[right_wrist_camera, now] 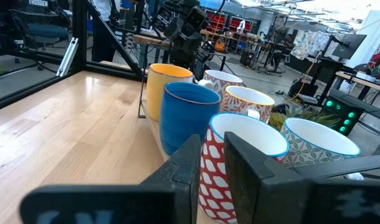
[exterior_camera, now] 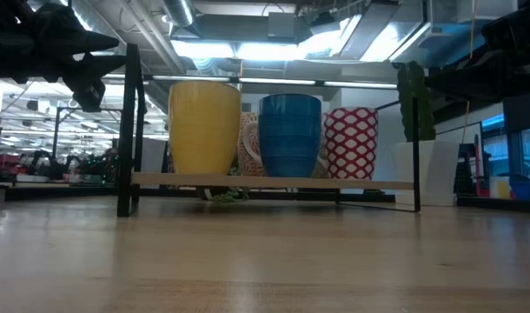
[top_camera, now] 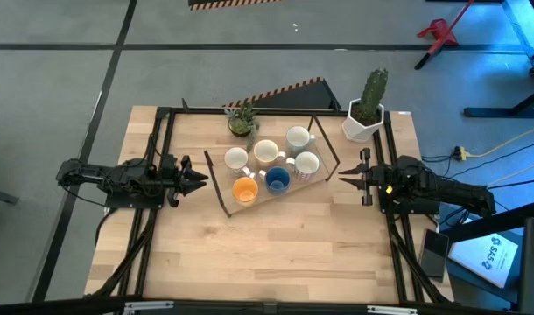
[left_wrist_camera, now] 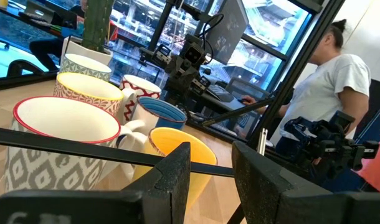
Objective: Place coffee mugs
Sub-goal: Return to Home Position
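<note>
Six mugs stand together on a thin wooden board held in a black wire frame at mid-table: four white or patterned ones, an orange-yellow one and a blue one. In the low view the yellow, blue and red-patterned mugs stand upright on the raised board. My left gripper hovers to the left of the frame, fingers slightly apart, pointing at the mugs. My right gripper hovers on the right side, also narrowly open. Neither holds anything.
A white hexagonal pot with a tall cactus stands at the far right corner, and a small green plant sits behind the frame. Bare wood lies toward the near edge. A person stands beyond the table.
</note>
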